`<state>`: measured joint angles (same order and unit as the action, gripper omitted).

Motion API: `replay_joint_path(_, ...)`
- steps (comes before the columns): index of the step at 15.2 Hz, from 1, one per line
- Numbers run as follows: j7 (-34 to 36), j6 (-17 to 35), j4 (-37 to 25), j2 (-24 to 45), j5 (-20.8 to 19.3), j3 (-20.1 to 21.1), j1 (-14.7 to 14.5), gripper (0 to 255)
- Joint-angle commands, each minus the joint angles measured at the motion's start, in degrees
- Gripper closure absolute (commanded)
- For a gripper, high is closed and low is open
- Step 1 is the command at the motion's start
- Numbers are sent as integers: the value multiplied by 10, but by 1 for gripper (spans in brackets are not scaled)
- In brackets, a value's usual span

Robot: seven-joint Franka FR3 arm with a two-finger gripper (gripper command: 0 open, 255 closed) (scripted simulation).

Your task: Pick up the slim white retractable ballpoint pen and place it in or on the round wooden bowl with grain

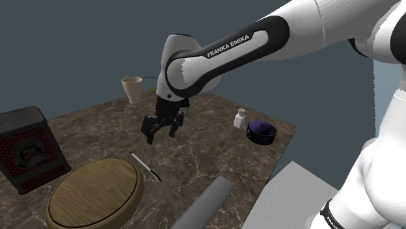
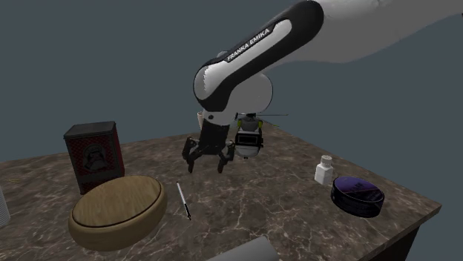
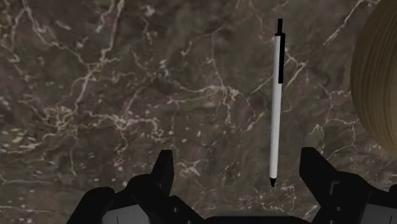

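A slim white pen with black tip and clip lies flat on the dark marble tabletop, just beside the round wooden bowl. My black gripper hangs open above the table, a short way from the pen and empty. From the second exterior view, the gripper hovers above and behind the pen, with the bowl to the pen's left. Through the wrist camera, the pen lies on the marble ahead of the fingertips, nearer one finger, and the bowl's rim shows beyond it.
A dark red tin stands by the bowl at the shoulder view's left. A beige cup sits at the far table edge. A small white bottle and a round dark purple container stand at the right. A grey cylinder lies at the near edge.
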<state>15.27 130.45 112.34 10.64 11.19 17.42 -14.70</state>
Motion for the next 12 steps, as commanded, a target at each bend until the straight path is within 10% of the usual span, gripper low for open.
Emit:
replay_joint_path(1,9,5,-38,40,-10,5,-11,0)
replay_joint_path(12,29,46,-106,145,-36,7,-46,0)
